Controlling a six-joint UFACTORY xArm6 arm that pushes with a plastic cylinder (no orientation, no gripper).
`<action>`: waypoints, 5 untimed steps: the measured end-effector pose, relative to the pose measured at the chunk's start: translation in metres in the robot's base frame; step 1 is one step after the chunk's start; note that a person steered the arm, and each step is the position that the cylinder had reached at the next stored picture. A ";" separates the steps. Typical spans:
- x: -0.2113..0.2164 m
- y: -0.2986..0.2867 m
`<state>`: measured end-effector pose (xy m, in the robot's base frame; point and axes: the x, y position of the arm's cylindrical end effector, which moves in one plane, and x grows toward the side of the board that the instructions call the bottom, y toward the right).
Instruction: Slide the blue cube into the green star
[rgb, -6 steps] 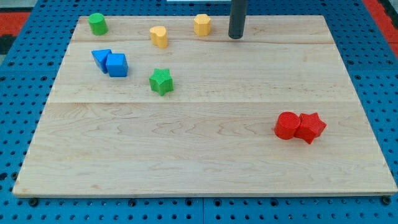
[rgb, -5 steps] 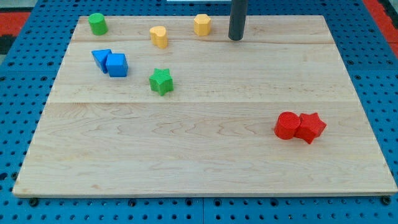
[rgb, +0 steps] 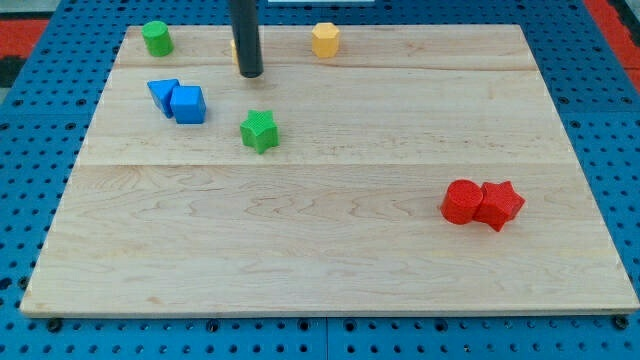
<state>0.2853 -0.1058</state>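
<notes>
The rod stands upright over the far part of the wooden board, and my tip sits on the wood toward the view's top, holding nothing and touching no block that can be seen; a rod has nothing to open or close, it only presses. Take the green star as the mark for everything. The tip is above the star in the view, a shade to its left, near but clearly apart from it. Right behind the rod a sliver of a yellow block peeks out at the rod's left edge, mostly hidden, so its shape cannot be told, nor whether the rod touches it. The blue cube lies to the star's left and slightly up, apart from it with bare wood between them. Touching the cube on its far-left side is a second blue block, angular, its exact shape unclear. Up and well to the left of the star, near the board's top-left corner, stands a green cylinder. Up and to the right of the star, near the top edge, sits a yellow hexagonal block. Far down to the star's right, a red cylinder and a red star rest side by side, touching. The board lies on a blue pegboard table.
</notes>
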 end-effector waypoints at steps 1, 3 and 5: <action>0.000 -0.049; 0.059 -0.097; 0.093 -0.022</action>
